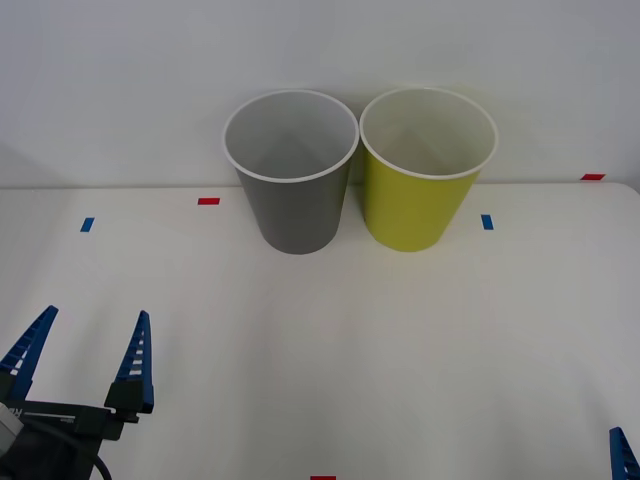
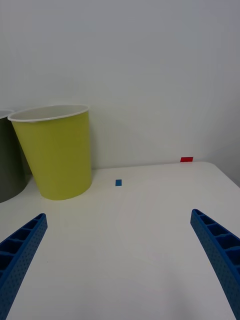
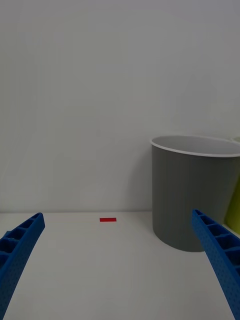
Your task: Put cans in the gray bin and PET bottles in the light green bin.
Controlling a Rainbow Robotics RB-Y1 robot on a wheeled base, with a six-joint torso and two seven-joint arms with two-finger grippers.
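The gray bin (image 1: 295, 205) stands upright at the back of the white table, and the light green bin (image 1: 420, 200) stands right beside it on its right. Both look empty inside. No cans or PET bottles are in view. My left gripper (image 1: 90, 330) hovers open over the table's near left part with nothing between its fingers; in its wrist view, the left gripper (image 3: 120, 265) faces the gray bin (image 3: 192, 200). My right gripper (image 2: 120, 270) is open and empty at the near right, facing the light green bin (image 2: 57, 155).
Small tape marks lie on the white table (image 1: 330, 340): red (image 1: 208, 201) and blue (image 1: 87, 224) at the left, blue (image 1: 487, 221) and red (image 1: 592, 177) at the right. A white wall rises just behind the bins.
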